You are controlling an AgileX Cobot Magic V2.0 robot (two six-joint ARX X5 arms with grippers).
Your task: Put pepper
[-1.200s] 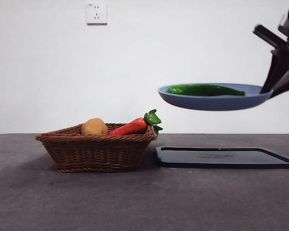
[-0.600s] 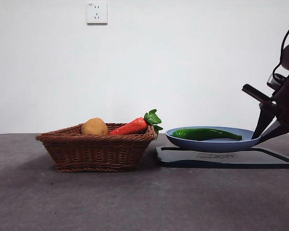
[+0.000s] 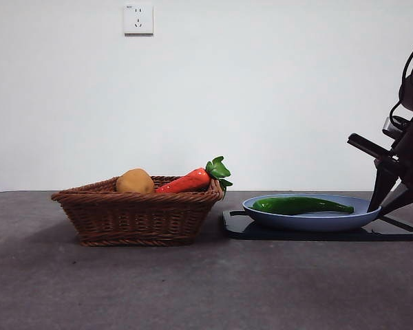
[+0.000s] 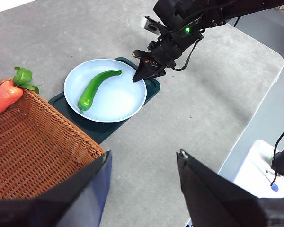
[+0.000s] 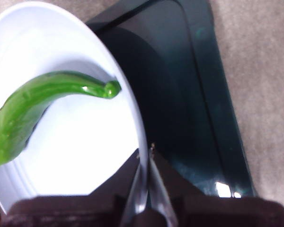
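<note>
The glossy green pepper (image 3: 301,205) lies in a pale blue plate (image 3: 310,220) that rests on a dark tray (image 3: 399,232) to the right of the basket. It also shows in the left wrist view (image 4: 95,88) and the right wrist view (image 5: 42,106). My right gripper (image 5: 146,163) is shut on the plate's rim (image 5: 141,142); in the front view it is at the plate's right edge (image 3: 385,196). My left gripper (image 4: 144,163) is open and empty, high above the table near the basket.
A wicker basket (image 3: 134,213) at the left holds a potato (image 3: 135,181) and a red-orange carrot-like vegetable (image 3: 189,181) with green leaves. A wall socket (image 3: 138,18) is on the back wall. The table's edge runs past the tray (image 4: 270,61).
The right gripper lowered the plate with the pepper from mid-air down onto the dark tray. The plate now rests on it.
</note>
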